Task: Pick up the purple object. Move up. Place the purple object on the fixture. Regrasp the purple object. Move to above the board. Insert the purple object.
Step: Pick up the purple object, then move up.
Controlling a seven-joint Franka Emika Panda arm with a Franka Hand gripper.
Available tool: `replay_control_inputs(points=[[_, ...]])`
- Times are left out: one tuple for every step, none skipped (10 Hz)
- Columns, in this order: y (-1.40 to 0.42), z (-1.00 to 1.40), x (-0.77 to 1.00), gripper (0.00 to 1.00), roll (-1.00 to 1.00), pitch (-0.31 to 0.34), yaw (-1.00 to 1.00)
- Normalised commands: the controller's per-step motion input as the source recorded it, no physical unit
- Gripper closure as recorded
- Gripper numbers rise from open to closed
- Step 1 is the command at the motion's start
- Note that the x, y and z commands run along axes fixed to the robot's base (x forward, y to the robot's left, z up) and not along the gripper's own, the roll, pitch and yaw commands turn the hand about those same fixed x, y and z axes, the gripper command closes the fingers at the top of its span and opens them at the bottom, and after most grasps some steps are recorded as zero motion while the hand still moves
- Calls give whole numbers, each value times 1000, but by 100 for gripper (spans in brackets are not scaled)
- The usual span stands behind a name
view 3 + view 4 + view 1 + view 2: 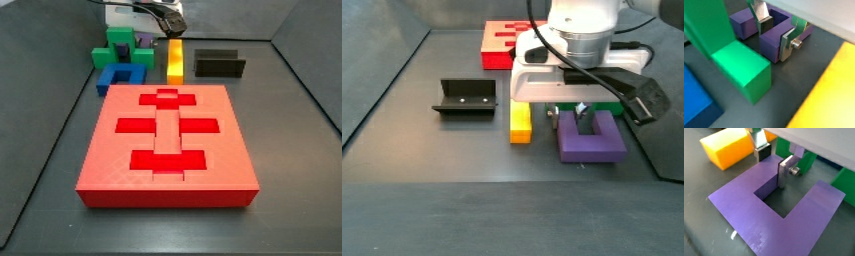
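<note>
The matte, U-shaped purple object (751, 213) lies flat on the dark tabletop (422, 160). The gripper (772, 163) is low over it, its silver fingers (784, 172) closed on one prong. The yellow bar (520, 122) and green block (744, 72) crowd close; the red board (167, 140) lies well apart

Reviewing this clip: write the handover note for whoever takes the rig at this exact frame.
Pincer: low over the purple object, fingers closed on one of its prongs.
Purple object: lying flat on the floor beside the yellow bar, with the green block close by.
Fixture: nothing on it, across the yellow bar from the purple object.
Board: recesses unfilled.
Done: approach to the purple object.
Left: lift, place on fixture, regrasp, move above board, insert.
</note>
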Motion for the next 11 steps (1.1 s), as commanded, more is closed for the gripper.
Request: replay_control_inputs(points=[[0,0,0,100,0,0,0],[0,0,0,100,0,0,0],[0,0,0,100,0,0,0],[0,0,0,100,0,0,0],[0,0,0,100,0,0,0],[0,0,0,100,0,0,0],[0,0,0,100,0,0,0],[0,0,0,100,0,0,0],[0,0,0,100,0,0,0],[0,833,0,100,0,0,0],[38,812,-22,100,4,12,39]])
